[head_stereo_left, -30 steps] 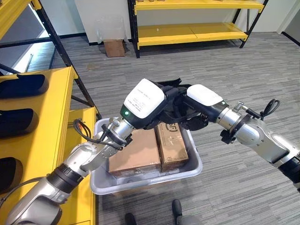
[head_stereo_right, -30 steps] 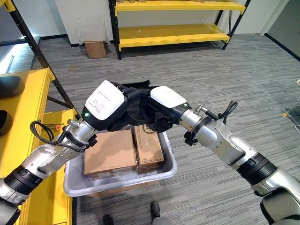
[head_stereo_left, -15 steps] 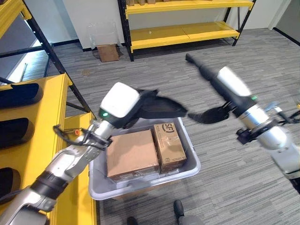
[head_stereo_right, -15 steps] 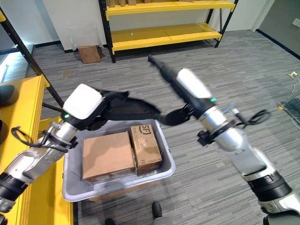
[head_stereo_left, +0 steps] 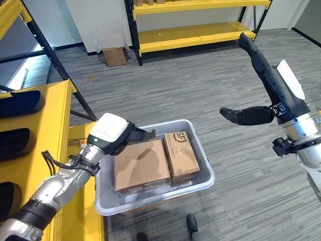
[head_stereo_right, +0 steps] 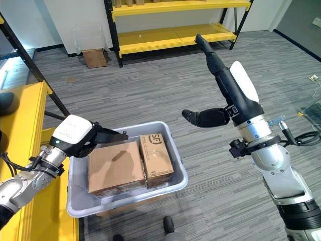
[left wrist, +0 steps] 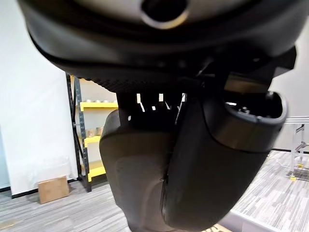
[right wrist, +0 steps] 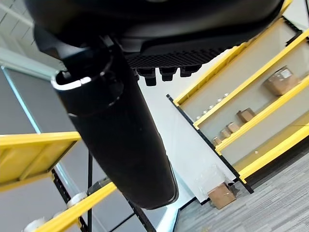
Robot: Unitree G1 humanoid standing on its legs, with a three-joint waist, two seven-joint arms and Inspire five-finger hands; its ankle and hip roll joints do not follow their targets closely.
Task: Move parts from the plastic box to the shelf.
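Note:
A grey plastic box (head_stereo_left: 160, 197) stands on the floor with two cardboard boxes in it, a large one (head_stereo_left: 142, 168) and a narrower one (head_stereo_left: 181, 156) to its right. My left hand (head_stereo_left: 119, 138) hovers over the box's left rim, closed, holding nothing, its fingers reaching towards the large carton. High up and to the right of the box, my right hand (head_stereo_left: 274, 83) is open, fingers straight and pointing up, thumb (head_stereo_left: 246, 115) sticking out sideways. The yellow shelf (head_stereo_left: 60, 120) lies to the left and carries dark elongated parts (head_stereo_left: 20, 101).
Black shelf uprights (head_stereo_left: 55, 63) rise just behind the plastic box on the left. A second yellow rack (head_stereo_left: 200, 32) lines the back wall, with a small cardboard box (head_stereo_left: 114, 56) and a clear container (head_stereo_left: 108, 36) on the floor beside it.
Both hands were together over the plastic box. The right hand has swung up and out to the right with fingers straightened; the left hand has drawn back to the box's left rim.

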